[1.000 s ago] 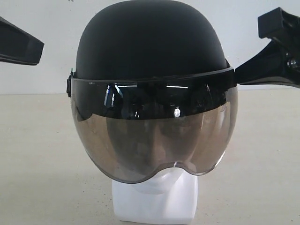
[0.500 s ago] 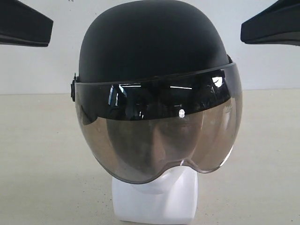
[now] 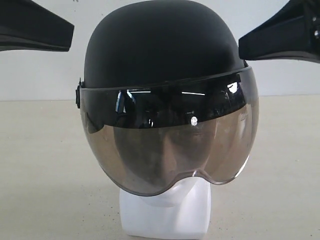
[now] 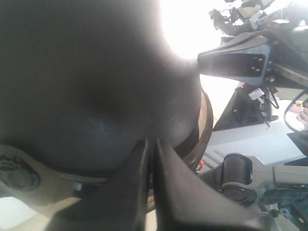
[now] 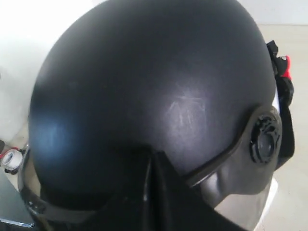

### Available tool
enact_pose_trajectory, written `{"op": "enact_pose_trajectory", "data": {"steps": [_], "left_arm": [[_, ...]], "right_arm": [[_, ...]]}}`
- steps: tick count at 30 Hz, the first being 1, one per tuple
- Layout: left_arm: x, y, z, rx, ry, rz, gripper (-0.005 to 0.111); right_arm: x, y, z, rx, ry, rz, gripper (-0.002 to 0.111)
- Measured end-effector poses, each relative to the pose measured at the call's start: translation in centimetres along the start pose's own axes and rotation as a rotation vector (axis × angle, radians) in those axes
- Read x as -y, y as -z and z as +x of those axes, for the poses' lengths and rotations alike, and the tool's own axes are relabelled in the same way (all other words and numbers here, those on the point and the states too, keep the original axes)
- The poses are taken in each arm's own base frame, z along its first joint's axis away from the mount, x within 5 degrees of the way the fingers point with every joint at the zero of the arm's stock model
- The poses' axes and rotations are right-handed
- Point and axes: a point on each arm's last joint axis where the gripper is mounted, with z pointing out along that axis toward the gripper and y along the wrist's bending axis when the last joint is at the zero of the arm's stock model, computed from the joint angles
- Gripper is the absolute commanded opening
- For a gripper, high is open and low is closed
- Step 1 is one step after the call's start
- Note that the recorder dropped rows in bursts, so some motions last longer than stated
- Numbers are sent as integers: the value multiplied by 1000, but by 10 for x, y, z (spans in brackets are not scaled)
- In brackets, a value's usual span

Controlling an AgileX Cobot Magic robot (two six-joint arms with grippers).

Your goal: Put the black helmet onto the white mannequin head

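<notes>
While black helmet (image 3: 160, 50) sits over white mannequin head (image 3: 165, 220), left gripper (image 4: 150, 143), right gripper (image 5: 150, 158) both clenched, holding nothing.

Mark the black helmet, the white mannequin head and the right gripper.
black helmet (image 3: 160, 47): exterior view, front of the matte shell.
white mannequin head (image 3: 167, 216): exterior view, neck base below the visor.
right gripper (image 5: 148, 161): right wrist view, closed fingertips.

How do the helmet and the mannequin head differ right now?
Colour: helmet is matte black, head is white. Width: helmet is clearly wider than head. Exposure: helmet is fully in view, head sits mostly behind the smoky visor, with only chin and neck base bare. Shared: both face the exterior camera, helmet seated on head.
</notes>
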Motion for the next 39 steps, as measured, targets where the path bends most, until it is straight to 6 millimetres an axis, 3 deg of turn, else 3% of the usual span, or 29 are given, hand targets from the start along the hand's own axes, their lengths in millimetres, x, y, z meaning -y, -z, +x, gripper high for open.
{"op": "enact_pose_trajectory", "data": {"steps": [10,23,39], "left_arm": [[-2,0,2,-17,-15,-26,4],[-35,-19,5,-119,53,-68,4],[-36,-20,6,-121,60,-66,4]], "right_arm": [[11,-14,1,-56,0,35,0],[12,-15,3,-86,8,37,0],[10,-14,10,-153,1,25,0]]}}
